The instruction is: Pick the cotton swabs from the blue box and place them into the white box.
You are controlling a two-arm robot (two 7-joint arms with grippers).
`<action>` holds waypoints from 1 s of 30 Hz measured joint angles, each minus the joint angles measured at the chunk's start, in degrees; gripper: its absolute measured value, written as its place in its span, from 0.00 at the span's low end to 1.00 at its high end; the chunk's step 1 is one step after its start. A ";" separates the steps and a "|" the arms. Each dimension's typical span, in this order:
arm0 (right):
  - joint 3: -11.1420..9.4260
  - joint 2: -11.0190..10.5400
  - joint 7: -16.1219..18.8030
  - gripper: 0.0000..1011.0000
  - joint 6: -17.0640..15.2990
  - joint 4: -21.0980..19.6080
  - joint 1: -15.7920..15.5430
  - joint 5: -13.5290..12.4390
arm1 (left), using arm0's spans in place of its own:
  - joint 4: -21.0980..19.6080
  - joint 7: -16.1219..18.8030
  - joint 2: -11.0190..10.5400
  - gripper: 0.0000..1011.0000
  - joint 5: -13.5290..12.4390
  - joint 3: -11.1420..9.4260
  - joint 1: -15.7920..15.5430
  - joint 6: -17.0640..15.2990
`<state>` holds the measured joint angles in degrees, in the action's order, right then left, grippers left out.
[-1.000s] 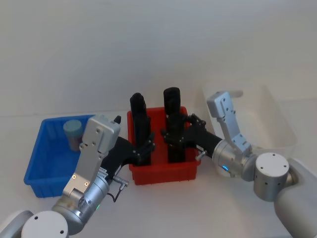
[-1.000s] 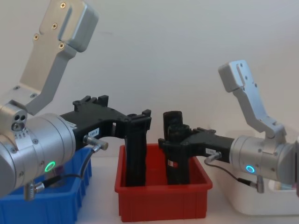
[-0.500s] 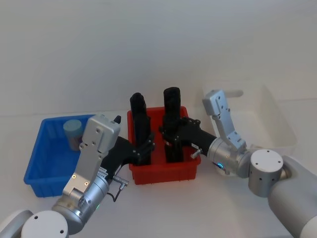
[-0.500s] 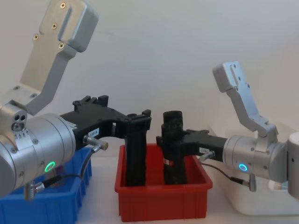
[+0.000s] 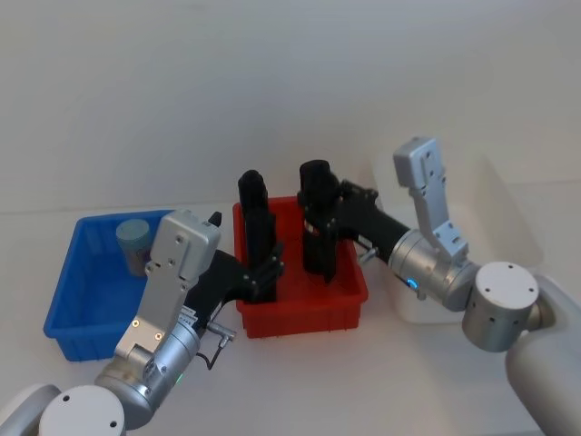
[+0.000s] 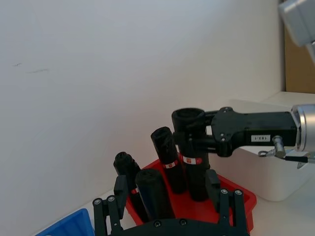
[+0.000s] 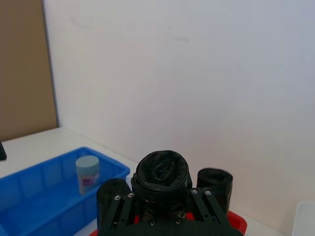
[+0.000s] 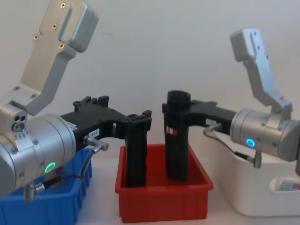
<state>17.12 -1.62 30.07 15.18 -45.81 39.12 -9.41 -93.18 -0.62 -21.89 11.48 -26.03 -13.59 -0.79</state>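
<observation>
Bright blue box left of the red tray; inside, clear cotton swabs tub with pale blue-grey lid and pinkish label. Black rolls with small red-and-white labels in the tray. White box right of the tray. White bench.

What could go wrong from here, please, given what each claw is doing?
The right claw grips a tall black roll lifted partly out of the red tray; it might tip the neighbouring rolls or drag the tray. The left claw sits at another black roll, with the same hazard. Meanwhile the cotton swabs sit untouched in the blue box, so the task may stall.
</observation>
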 joint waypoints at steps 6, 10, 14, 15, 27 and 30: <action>-0.53 -1.64 -3.02 0.42 -2.15 -10.36 -4.08 -0.54 | 0.00 0.00 0.00 0.99 0.00 0.00 0.00 0.00; -0.87 -2.61 -5.40 0.40 -3.57 -15.60 -6.16 -0.47 | 0.00 0.00 0.00 0.99 0.00 0.00 0.00 0.00; -1.30 -3.61 -7.97 0.38 -4.98 -20.40 -8.09 0.02 | 0.00 0.00 0.00 0.99 0.00 0.00 0.00 0.00; -1.50 -4.01 -8.96 0.37 -5.66 -22.17 -8.81 0.29 | 0.00 0.00 0.00 0.99 0.00 0.00 0.00 0.00; -3.34 -6.82 -16.30 0.37 -11.28 -31.02 -12.74 1.96 | 0.00 0.00 0.00 0.99 0.00 0.00 0.00 0.00; -3.86 -7.46 -17.86 0.37 -13.10 -32.38 -13.50 2.24 | 0.00 0.00 0.00 0.99 0.00 0.00 0.00 0.00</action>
<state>13.26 -9.08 12.22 2.08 -78.19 25.61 -7.17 -93.18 -0.62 -21.89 11.48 -26.03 -13.59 -0.79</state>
